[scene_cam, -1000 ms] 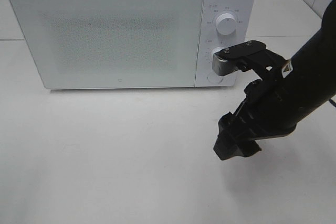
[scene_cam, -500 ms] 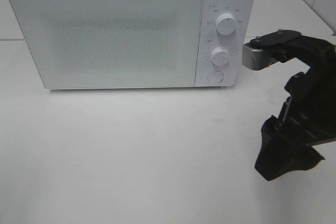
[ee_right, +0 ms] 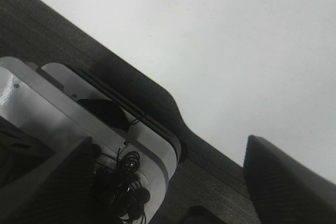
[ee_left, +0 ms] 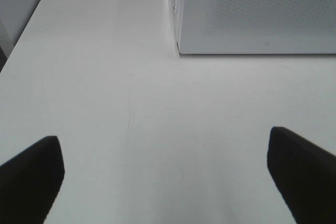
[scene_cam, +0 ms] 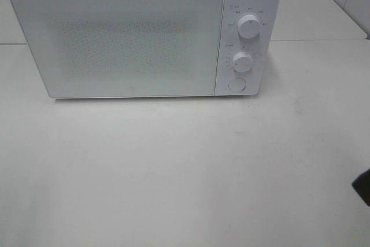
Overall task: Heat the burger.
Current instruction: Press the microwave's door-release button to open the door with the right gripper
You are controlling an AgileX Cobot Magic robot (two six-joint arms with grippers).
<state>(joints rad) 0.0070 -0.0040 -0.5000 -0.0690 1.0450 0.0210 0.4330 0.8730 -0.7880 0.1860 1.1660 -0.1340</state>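
Note:
The burger is out of view in every frame. The white microwave (scene_cam: 127, 39) stands at the back of the table with its door shut; its front lower corner (ee_left: 252, 19) shows in the left wrist view. My left gripper (ee_left: 165, 171) hangs open over bare tabletop in front of that corner, nothing between its fingers. My right gripper (ee_right: 168, 192) is open and empty too, out past the table's edge. Only a dark sliver of the right arm (scene_cam: 364, 186) shows at the right border of the high view.
The microwave's control panel carries two white knobs (scene_cam: 249, 26) (scene_cam: 242, 61) and a round button (scene_cam: 237, 85). The white table (scene_cam: 173, 166) stretches in front. In the right wrist view the table's edge meets dark floor, with a white base and cables (ee_right: 121, 177) below.
The right arm has swung away from the lower knob, out to the right and down, almost leaving the high view. The microwave has not changed.

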